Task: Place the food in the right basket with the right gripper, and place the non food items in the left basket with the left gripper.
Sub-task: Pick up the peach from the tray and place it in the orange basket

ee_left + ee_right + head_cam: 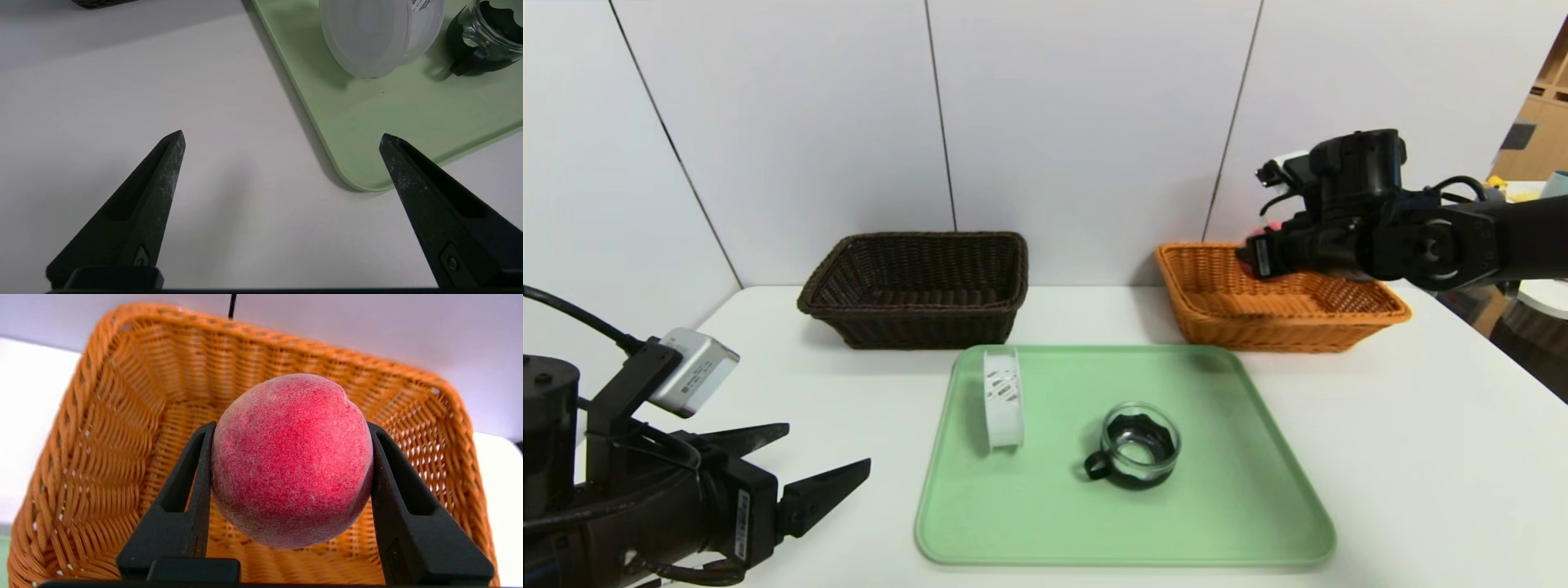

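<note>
The fuzzy pinkish-red peach [292, 457] is clamped between my right gripper's [290, 424] two black fingers, hanging above the inside of the orange-tan wicker basket [118, 416]. In the head view that gripper [1258, 255] hovers over the basket's [1282, 318] left part. The white slotted band [1003, 400] [367, 36] stands on edge on the green tray [1241, 506], and the glass cup with black base and handle [1139, 445] [490, 36] sits to its right. My left gripper [827, 447] [281, 134] is open and empty, low over the table left of the tray. The dark brown basket [915, 322] is empty at the back.
Both baskets stand against the white wall panels, with bare table between them. The tray's near left corner [359, 183] lies just ahead of my left fingers. Shelving and clutter show beyond the table's right edge [1527, 122].
</note>
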Tool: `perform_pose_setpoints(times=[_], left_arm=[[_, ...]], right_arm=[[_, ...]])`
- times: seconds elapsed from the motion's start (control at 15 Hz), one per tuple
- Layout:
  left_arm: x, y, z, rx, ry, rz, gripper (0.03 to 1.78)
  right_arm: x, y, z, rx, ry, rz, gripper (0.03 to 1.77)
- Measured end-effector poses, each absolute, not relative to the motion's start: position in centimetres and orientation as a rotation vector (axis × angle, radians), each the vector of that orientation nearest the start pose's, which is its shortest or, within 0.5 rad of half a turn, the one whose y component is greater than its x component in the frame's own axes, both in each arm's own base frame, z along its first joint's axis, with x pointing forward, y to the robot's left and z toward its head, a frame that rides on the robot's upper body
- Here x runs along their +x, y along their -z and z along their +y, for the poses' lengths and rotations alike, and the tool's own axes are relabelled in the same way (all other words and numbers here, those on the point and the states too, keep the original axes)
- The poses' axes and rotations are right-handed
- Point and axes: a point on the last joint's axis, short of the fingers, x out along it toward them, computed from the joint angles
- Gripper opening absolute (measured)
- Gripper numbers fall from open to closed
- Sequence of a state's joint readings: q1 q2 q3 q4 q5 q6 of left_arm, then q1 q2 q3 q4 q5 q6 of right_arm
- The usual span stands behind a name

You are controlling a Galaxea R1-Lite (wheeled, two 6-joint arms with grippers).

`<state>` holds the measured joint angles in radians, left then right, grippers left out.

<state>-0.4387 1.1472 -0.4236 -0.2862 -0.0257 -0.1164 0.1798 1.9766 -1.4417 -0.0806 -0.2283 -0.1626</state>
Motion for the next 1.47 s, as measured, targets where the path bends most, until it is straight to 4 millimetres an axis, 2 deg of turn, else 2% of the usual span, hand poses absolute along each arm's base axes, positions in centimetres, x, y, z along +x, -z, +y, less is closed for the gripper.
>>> perform_pose_setpoints(times=[0.4, 1.13, 1.47], left_arm=[[13.3, -16.9, -6.3, -0.021, 0.433, 0.462, 1.69], [13.2, -16.7, -6.3, -0.019, 0.436, 0.467, 1.69], [13.3, -16.7, -6.3, -0.018, 0.434, 0.47, 1.69]], right_arm=[[39.8, -20.4, 6.8, -0.242, 0.032, 0.552, 1.06], [41.0, -17.1, 6.9, -0.252, 0.039, 0.659, 1.06], [41.4, -16.6, 7.0, -0.252, 0.04, 0.665, 1.06]])
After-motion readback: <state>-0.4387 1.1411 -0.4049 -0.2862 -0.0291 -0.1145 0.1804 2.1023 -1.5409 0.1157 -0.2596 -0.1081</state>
